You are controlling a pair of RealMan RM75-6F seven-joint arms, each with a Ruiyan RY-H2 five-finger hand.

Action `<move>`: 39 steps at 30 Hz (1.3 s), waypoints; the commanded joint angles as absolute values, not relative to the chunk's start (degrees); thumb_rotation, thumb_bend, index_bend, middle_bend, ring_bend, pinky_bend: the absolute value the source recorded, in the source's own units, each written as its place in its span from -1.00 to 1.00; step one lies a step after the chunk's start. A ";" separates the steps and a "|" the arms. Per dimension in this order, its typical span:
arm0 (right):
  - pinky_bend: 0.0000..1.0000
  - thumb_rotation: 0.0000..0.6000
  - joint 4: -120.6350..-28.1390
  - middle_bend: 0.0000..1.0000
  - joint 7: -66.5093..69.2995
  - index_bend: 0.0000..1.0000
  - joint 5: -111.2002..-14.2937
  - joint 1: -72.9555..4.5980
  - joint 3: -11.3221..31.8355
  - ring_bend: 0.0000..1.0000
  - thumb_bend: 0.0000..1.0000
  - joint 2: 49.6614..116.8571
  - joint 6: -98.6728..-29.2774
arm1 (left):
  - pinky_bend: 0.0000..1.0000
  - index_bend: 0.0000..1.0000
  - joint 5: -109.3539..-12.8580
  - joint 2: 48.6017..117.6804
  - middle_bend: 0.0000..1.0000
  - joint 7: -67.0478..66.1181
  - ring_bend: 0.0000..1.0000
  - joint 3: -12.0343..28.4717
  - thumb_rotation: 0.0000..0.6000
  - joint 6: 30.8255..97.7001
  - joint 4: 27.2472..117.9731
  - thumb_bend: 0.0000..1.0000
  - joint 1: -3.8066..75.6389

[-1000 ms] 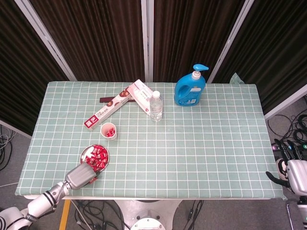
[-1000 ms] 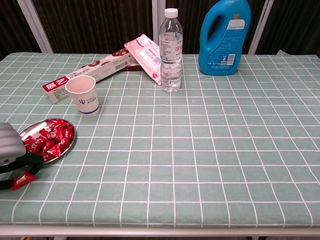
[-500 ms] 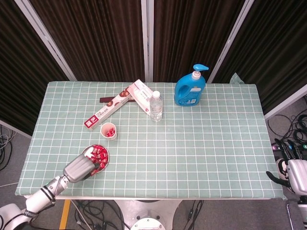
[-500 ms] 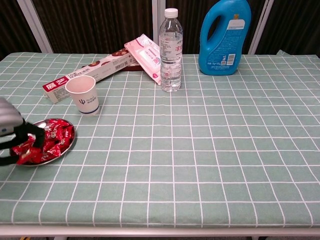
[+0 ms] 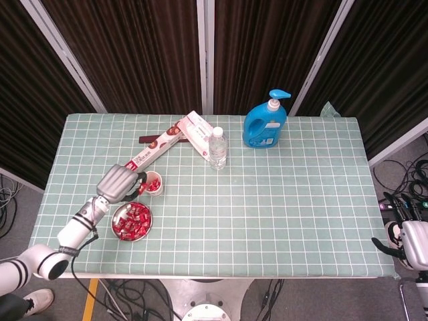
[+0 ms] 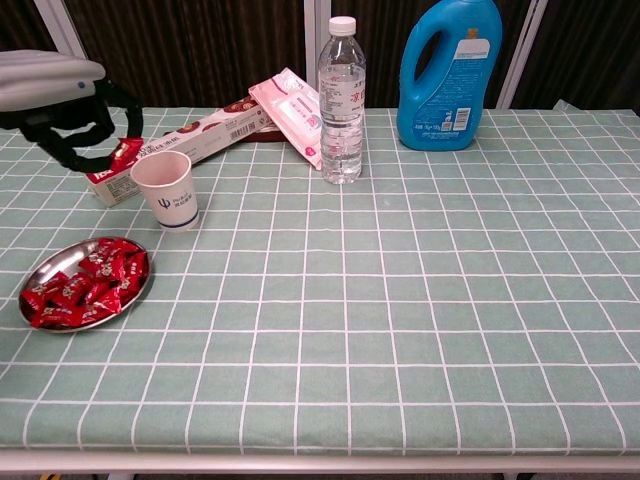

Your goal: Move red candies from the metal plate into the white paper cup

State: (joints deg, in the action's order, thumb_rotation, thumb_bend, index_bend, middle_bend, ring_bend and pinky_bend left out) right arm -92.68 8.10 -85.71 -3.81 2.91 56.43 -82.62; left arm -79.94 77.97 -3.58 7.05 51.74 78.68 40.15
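While the round metal plate [image 6: 30, 312] lies heaped with glossy red candies [image 6: 88, 280], one wrapped candy [image 6: 124, 152] is pinched by the left hand [image 6: 60, 105] just left of the white paper cup [image 6: 168, 189]. The right hand [image 5: 409, 245] is open and empty.

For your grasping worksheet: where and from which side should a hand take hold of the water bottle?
Grip the water bottle around its straight mid-body, coming from the front right, where the table lies open. It stands upright, and the pink packet crowds its left.
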 commanded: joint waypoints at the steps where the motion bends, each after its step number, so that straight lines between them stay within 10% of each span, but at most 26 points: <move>1: -0.29 1.00 -92.39 -0.74 8.32 -0.96 -85.42 -3.72 2.92 -0.92 -0.81 56.48 -82.53 | 1.00 0.11 -76.16 80.17 0.89 -5.78 0.96 8.80 1.00 48.29 76.04 -0.10 42.63; 19: -0.29 1.00 -91.74 -0.74 8.70 -0.96 -84.88 -3.97 3.15 -0.91 -0.81 56.68 -81.93 | 1.00 -0.24 -73.10 79.10 0.81 -11.88 0.95 7.36 1.00 49.16 78.77 -0.25 42.77; 30: -0.28 1.00 -92.12 -0.74 8.20 -0.96 -85.48 -4.41 3.05 -0.91 -0.81 56.73 -81.61 | 1.00 -0.09 -84.94 74.00 0.30 -8.14 0.94 0.84 1.00 65.94 85.11 -0.40 32.66; 39: -0.28 1.00 -92.80 -0.74 7.96 -0.96 -86.18 -4.06 2.74 -0.91 -0.81 56.46 -82.41 | 1.00 -0.05 -92.49 79.47 0.04 -11.70 0.92 -4.71 1.00 64.79 79.95 -0.38 31.69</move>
State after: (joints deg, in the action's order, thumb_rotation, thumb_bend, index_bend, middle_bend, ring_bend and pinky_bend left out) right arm -92.77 7.97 -86.15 -4.08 2.76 56.47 -82.39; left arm -91.85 78.00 -10.62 -4.13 65.80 81.53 31.65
